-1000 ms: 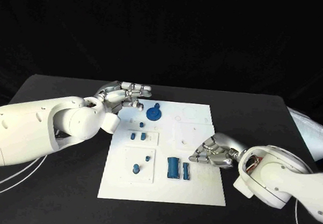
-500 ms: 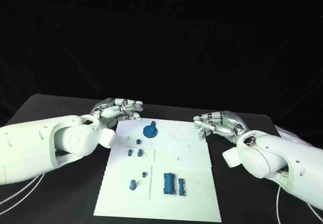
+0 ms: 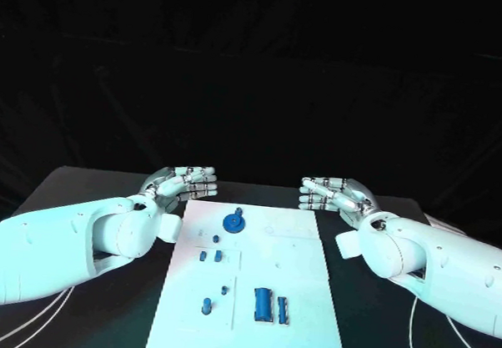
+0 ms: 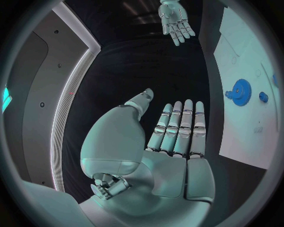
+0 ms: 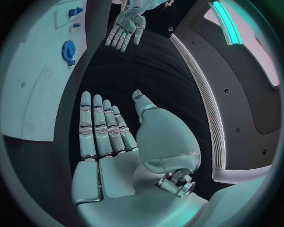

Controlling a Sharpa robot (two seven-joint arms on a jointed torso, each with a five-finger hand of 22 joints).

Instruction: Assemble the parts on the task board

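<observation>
Right hand [image 3: 336, 195] has moved off the board's right edge in the last second and swung out to the far right corner; left hand [image 3: 182, 183] pulled back a little too, now off the far left corner. Both of mine hover level over the black table [image 3: 93, 187], clear of the board. My read: either a step just closed out or I'm resetting to a neutral pose. Nothing is being worked right now.

Near to far on the flat white rectangular task board [image 3: 309, 314]:
- 6 o'clock end: two upright dark-blue rectangular blocks [image 3: 270, 304] side by side, one small blue peg [image 3: 206, 305] at their 9 o'clock, a smaller one just beyond it.
- Middle: pair of short blue pegs [image 3: 211, 255] standing in a raised white square.
- 12 o'clock end: round blue toothed gear [image 3: 234, 221], lying flat with a small blue knob touching its rim.

No part has shifted on the board; the camera has moved.

Fingers, left [image 4: 177, 130]: straight, lying close side by side, thumb apart, palm empty, touching nothing.
Fingers, right [image 5: 101, 127]: same, extended and empty, no contact.

The gear sits between my hands, nearer the left, so I'd guess the left takes it next.
</observation>
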